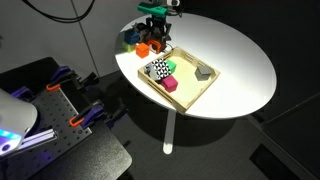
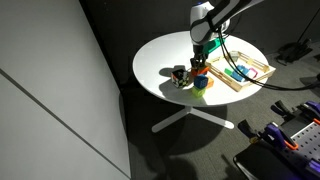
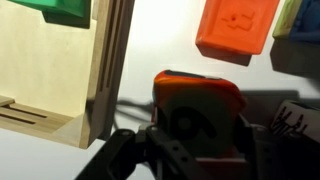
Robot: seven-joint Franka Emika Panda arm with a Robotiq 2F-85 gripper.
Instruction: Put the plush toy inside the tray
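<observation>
Closest to the wrist camera were the fingers (image 3: 130, 152), dark and part blurred, set 1 on either side of the plush toy (image 3: 197, 100). The gap between them matched the toy's width, but whether they actually bore on it could not be determined from the pictures. The toy sat on the white bench (image 3: 160, 40), outside the tray (image 3: 100, 70) and just beside its low wooden rim. The transfer therefore appeared not yet made. Straddling the toy across its sides would, in my judgement, suit a soft body that yields under squeeze. The approach from above also kept clear of the orange block (image 3: 235, 28) lying near it. A green piece (image 3: 60, 8) lay inside the tray at the upper edge of the wrist view. In an exterior view the tray (image 1: 190, 82) held a checkered object (image 1: 158, 70), a pink cube (image 1: 171, 85) and a grey item (image 1: 203, 71), with bare floor between them for 1 more toy. No brand, label or legible writing was found. A dark mark on the toy's face and a raised mark on the orange block could not be read.
</observation>
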